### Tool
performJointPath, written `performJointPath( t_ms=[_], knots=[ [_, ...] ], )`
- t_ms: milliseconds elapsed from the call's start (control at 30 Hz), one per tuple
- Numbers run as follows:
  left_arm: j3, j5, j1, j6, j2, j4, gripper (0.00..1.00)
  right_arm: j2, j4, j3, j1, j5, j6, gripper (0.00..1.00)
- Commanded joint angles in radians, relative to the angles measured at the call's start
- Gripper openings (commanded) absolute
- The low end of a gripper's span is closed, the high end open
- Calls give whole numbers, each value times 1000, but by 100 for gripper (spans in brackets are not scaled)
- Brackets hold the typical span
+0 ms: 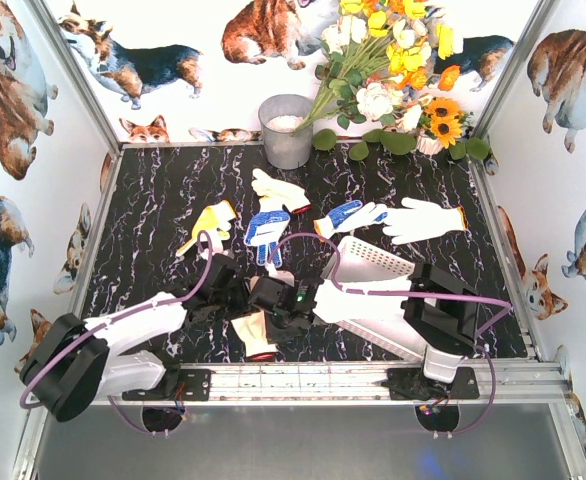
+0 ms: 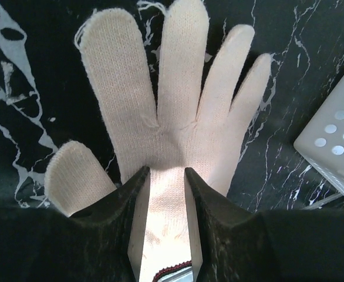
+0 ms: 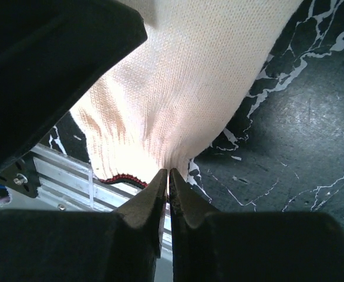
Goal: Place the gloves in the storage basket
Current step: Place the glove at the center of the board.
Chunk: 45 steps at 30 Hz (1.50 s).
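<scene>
right hand [image 3: 169, 173] clamped on the red-cuffed glove [image 3: 184, 88], left hand [image 2: 167, 170] apart astride it (storage basket [image 2: 336, 141] just beside).

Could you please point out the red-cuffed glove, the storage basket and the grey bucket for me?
red-cuffed glove [image 2: 178, 129]: left wrist view, on its palm.
storage basket [image 1: 373, 258]: top external view, on its perforated wall.
grey bucket [image 1: 286, 140]: top external view, on its side.

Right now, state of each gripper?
Left gripper: jaws partly open, straddling the white glove near its cuff.
Right gripper: shut on that glove's cuff edge.
</scene>
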Motion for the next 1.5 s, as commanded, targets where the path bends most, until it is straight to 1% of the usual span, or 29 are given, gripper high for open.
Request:
performJointPath(
  t_ms=[0, 167, 333, 467, 500, 567, 633, 700, 767, 867, 933, 1033, 1167, 1233, 1333, 1400, 1467],
  knots=[
    [8, -37, -1, 37, 26, 18, 25, 5, 26, -4, 6, 35, 24, 9],
    [-20, -83, -1, 27, -53, -50, 26, 20, -17, 5, 4, 86, 16, 9],
    [-78, -74, -1, -18, -119, -24, 27, 37, -36, 20, 4, 94, 13, 9],
    [-45, -68, -2, -2, -118, -29, 30, 3, -73, 41, 6, 120, 0, 10],
    [-24, -73, -1, 10, -118, -39, 33, -17, -85, 47, 5, 130, -10, 12],
    [30, -93, -2, 35, -127, -83, 42, -73, -120, 65, 5, 176, -41, 19],
    [86, -120, -2, 62, -152, -139, 51, -146, -174, 91, 6, 239, -78, 28],
    [145, -156, -1, 97, -188, -195, 63, -221, -220, 116, 5, 316, -132, 37],
    [207, -198, 2, 147, -216, -235, 77, -286, -225, 128, 3, 368, -195, 42],
    [312, -236, 29, 252, -207, -296, 93, -345, -227, 165, -43, 347, -282, 47],
    [414, -239, 66, 330, -165, -338, 99, -350, -234, 199, -109, 302, -324, 48],
    [512, -231, 149, 443, -114, -387, 100, -331, -224, 239, -191, 257, -375, 49],
    [583, -188, 293, 577, -99, -395, 100, -276, -199, 293, -290, 232, -436, 52],
    [593, -157, 383, 617, -106, -381, 100, -246, -158, 300, -353, 186, -435, 52],
    [565, -125, 510, 637, -123, -349, 100, -192, -67, 288, -445, 107, -397, 52],
    [524, -137, 569, 645, -142, -320, 100, -142, -27, 299, -491, 101, -396, 53],
    [488, -170, 592, 663, -159, -300, 100, -76, -28, 343, -516, 143, -447, 53]
  ],
)
